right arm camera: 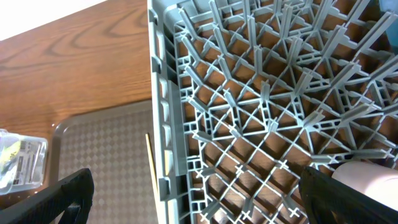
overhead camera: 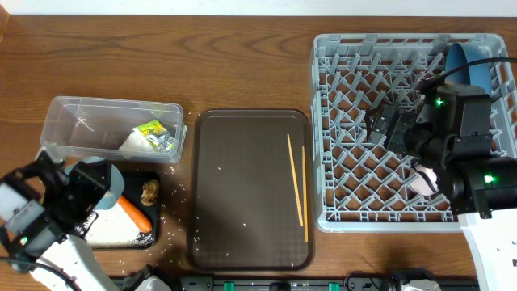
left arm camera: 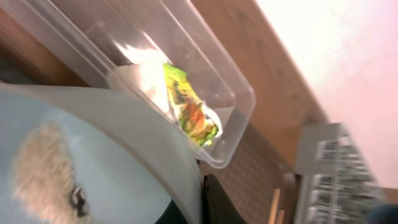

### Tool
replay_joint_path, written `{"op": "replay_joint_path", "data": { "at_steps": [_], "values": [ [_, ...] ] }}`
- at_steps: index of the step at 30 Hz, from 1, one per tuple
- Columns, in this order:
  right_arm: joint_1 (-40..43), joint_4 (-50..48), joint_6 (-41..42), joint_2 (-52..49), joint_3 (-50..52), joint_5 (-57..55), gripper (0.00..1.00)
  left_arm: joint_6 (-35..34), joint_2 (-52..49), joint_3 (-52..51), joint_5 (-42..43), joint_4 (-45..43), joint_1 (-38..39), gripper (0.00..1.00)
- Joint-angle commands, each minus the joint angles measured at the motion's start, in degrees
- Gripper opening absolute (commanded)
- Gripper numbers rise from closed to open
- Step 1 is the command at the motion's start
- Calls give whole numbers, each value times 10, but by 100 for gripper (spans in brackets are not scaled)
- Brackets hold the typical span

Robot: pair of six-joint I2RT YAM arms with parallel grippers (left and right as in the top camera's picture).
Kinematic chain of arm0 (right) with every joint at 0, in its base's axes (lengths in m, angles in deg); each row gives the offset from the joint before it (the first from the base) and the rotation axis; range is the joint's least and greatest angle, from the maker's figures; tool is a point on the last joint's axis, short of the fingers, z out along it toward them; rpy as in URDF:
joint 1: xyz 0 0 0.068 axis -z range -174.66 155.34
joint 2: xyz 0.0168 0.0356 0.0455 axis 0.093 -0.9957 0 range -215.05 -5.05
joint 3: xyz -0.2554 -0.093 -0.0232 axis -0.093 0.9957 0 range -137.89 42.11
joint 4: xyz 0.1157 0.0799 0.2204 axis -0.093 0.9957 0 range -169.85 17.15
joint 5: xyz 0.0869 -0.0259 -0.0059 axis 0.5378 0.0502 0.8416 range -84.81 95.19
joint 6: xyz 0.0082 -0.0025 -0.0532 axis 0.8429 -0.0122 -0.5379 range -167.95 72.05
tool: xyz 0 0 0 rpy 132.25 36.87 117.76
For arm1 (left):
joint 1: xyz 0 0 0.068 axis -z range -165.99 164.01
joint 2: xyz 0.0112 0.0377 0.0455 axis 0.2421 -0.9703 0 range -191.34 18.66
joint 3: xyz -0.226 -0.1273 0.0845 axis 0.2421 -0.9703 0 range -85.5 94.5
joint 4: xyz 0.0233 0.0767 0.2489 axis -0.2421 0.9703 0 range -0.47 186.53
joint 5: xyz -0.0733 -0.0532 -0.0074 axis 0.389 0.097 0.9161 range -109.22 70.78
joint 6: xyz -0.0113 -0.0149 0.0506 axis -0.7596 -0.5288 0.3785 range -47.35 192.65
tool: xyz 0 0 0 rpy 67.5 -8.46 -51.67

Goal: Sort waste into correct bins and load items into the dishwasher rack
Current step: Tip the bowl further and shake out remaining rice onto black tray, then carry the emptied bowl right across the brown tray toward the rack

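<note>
Rice (left arm camera: 40,168) is clinging inside the bowl (overhead camera: 98,176) my left hand (overhead camera: 77,194) is gripping above the black tray (overhead camera: 150,240); I'm reckoning on a steeper tilt. Right hand (overhead camera: 380,128) is hovering open over the rack (overhead camera: 339,48).

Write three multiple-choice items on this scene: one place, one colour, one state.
1. The chopsticks lie: A) on the brown tray B) in the rack C) in the right gripper.
2. The plate is: A) red B) blue C) white.
3. The right gripper is: A) shut on a chopstick B) shut on the plate C) open.
Answers: 1 A, both sticks lie on the tray; 2 B, blue shows at the rack's corner; 3 C, its fingers are spread wide with nothing between.
</note>
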Motion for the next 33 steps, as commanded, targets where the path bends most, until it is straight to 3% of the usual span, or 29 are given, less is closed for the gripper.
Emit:
{"op": "replay_joint_path", "data": {
  "at_steps": [1,6,11,14,16,18,20,30,31,33],
  "values": [
    [2,1,7,6,-2,0,99,40,-2,-60,219,-46,-76,6],
    [2,2,7,6,-2,0,99,47,-18,-150,409,-155,-208,6],
    [2,2,7,6,-2,0,99,83,-26,-184,408,-155,-294,6],
    [2,1,7,6,-2,0,99,83,-24,-184,408,-152,-302,6],
    [2,0,7,6,-2,0,99,118,-25,-184,408,-155,-297,6],
    [2,0,7,6,-2,0,99,65,-24,-183,408,-151,-297,6],
    [2,1,7,6,-2,0,99,165,-22,-184,395,-151,-288,6],
    [2,-2,9,6,-2,1,99,124,-58,-185,407,-180,-279,6],
    [2,-2,9,6,-2,2,99,181,-58,-186,386,-183,-275,6],
    [2,-2,9,6,-2,5,99,137,-61,-186,337,-184,-274,6]
  ]
}}
